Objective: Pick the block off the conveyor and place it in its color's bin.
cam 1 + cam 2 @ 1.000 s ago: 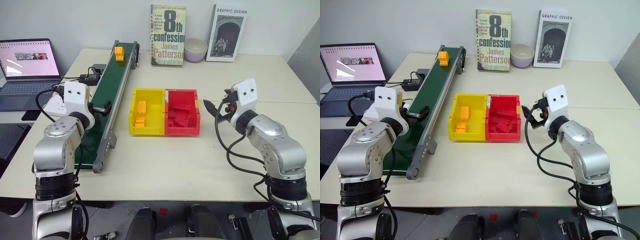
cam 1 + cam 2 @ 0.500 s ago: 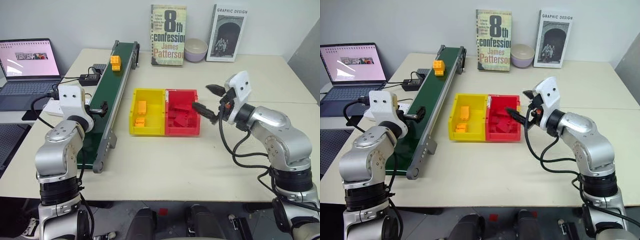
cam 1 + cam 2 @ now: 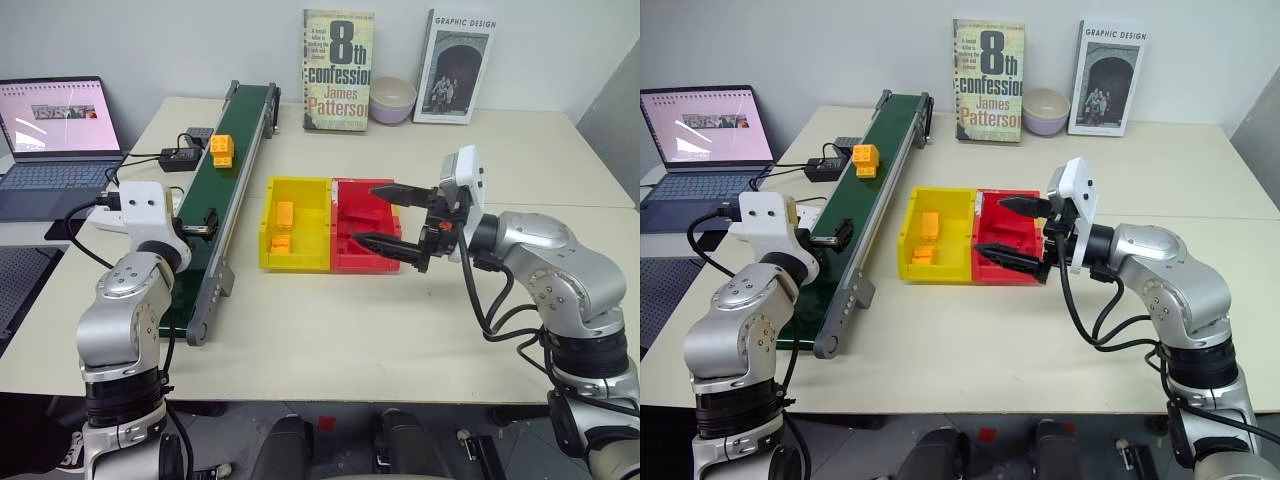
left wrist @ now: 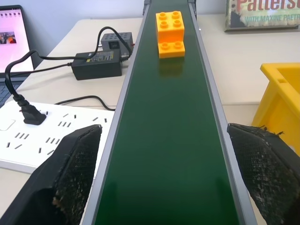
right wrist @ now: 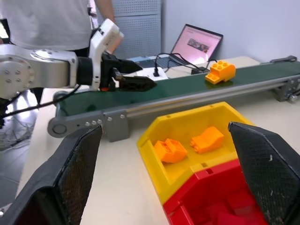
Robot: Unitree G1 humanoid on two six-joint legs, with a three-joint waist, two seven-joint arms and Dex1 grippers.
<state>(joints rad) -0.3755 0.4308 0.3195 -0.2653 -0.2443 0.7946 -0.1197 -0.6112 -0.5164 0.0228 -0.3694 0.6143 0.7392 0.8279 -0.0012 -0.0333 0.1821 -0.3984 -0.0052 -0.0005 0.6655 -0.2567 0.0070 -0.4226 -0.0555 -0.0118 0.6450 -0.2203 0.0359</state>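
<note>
— Two bricks [image 5: 187, 145] are seen in the yellow bin [image 3: 268, 243]; can anything more be made out inside it?
— Little. Their studs are hard to read from the head views, and the contents of the red tray [image 3: 392, 255] are partly covered by the right gripper [image 3: 385, 216], whose fingers are spread wide and empty, one over the tray and one at its near edge.
— And the block [image 4: 170, 28]?
— It is found riding on the conveyor [image 4: 168, 140], well ahead of the left gripper [image 3: 207, 219], in line with the gap between the jaws. Those jaws are held wide, one finger to each side of the belt, nothing between them. The near end of the belt is in view beside the left arm.
— From the right jaws?
— The block is well apart from them, beyond the yellow bin.
</note>
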